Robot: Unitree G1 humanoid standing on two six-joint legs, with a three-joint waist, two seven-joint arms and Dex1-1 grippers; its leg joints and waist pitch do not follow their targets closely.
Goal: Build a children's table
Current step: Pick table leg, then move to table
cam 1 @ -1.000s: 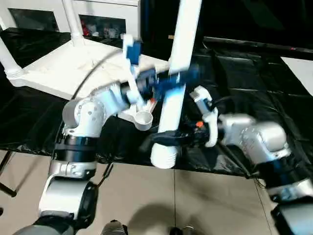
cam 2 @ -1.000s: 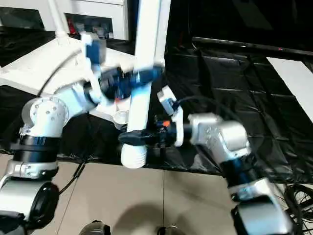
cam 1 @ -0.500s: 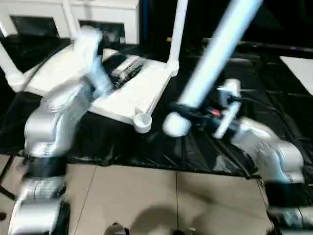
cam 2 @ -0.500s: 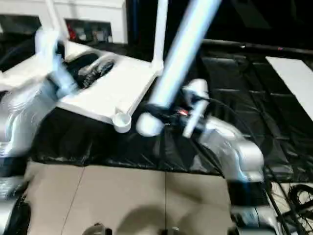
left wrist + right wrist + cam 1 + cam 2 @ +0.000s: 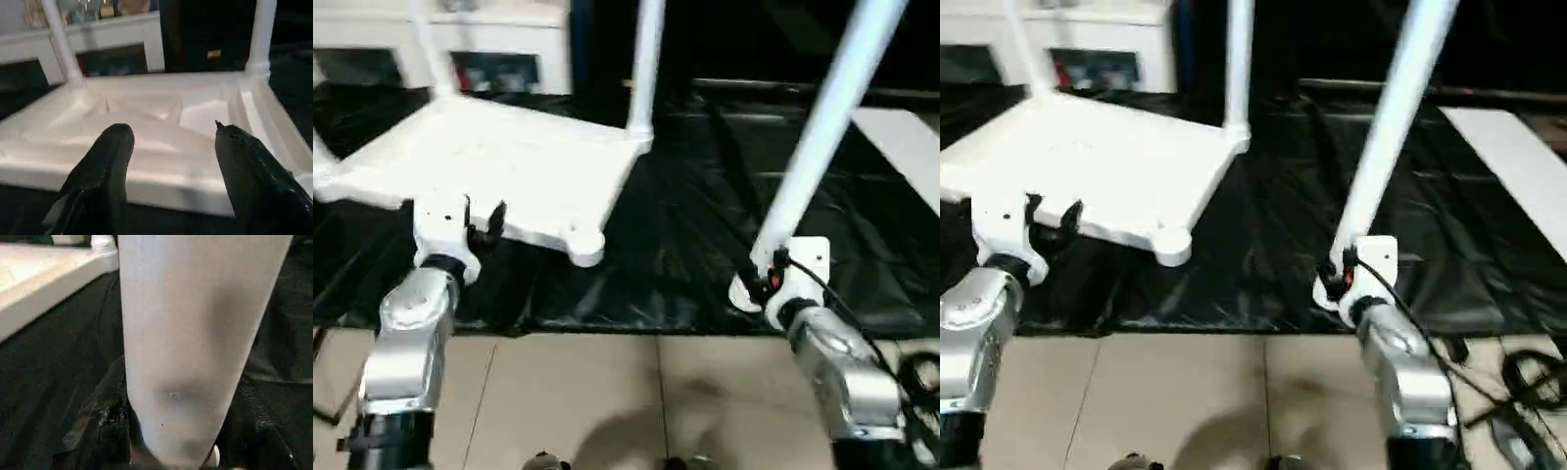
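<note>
The children's table top [image 5: 499, 157] lies upside down on the black sheet, with white legs [image 5: 642, 69] standing up from its far corners. Its near right corner socket [image 5: 585, 247] is empty. My left gripper [image 5: 481, 223] hovers open at the top's near edge; in the left wrist view its black fingers [image 5: 105, 166] stand wide apart with nothing between them. My right gripper [image 5: 757, 284] is shut on the lower end of a loose white leg [image 5: 822, 127], to the right of the top. This leg tilts up and to the right, and the right wrist view has it [image 5: 195, 342] between the fingers [image 5: 100, 423].
A black sheet [image 5: 695, 225] covers the low platform, whose front edge meets a tiled floor [image 5: 607, 392]. A white cabinet [image 5: 509, 39] stands behind. A white panel [image 5: 906, 142] lies at the far right, and cables [image 5: 1528, 377] lie on the floor at the right.
My left gripper has let go of the loose leg and swung left and down to the top's near edge. My right gripper has carried the leg to the right, now tilted.
</note>
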